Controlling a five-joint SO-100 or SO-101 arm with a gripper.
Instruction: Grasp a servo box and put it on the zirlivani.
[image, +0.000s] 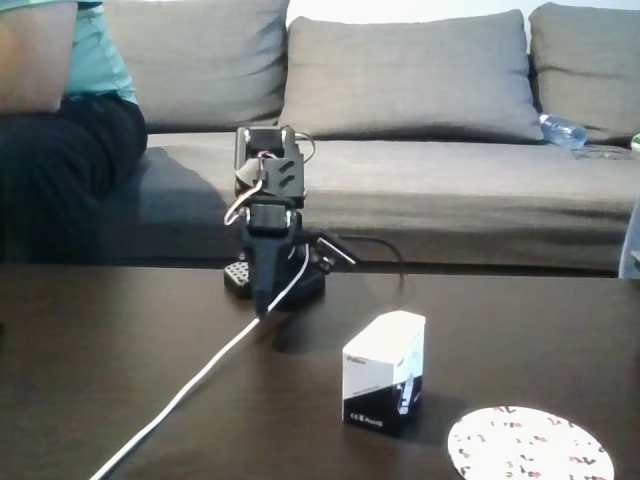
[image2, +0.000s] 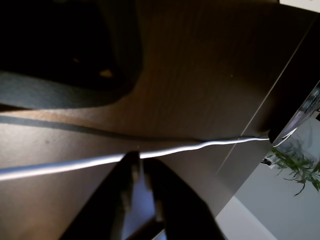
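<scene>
1. Nearest the fixed camera lies the zirlivani (image: 530, 447), a flat white speckled disc at the bottom right, its front rim cut off by the frame edge.
2. Just left of it and slightly farther back stands the servo box (image: 384, 372), upright on the dark table (image: 120, 350), white above and black below; box and disc sit close but apart.
3. A white cable (image: 190, 385) runs diagonally from the bottom left edge up toward the arm, crossing the open tabletop left of the box.
4. The black arm (image: 268, 215) is folded at the table's far edge, its gripper (image: 262, 305) pointing down at the tabletop, well apart from the box.
5. In the wrist view the gripper (image2: 142, 170) shows its dark fingers (image2: 127, 190) drawn close together with nothing between them, tips just over the white cable (image2: 75, 164).
6. Bare tabletop spreads between gripper and box.
7. Behind the table stands a grey sofa (image: 420, 190), with a seated person (image: 60, 120) at the left edge and a plastic bottle (image: 563, 131) at the right.
</scene>
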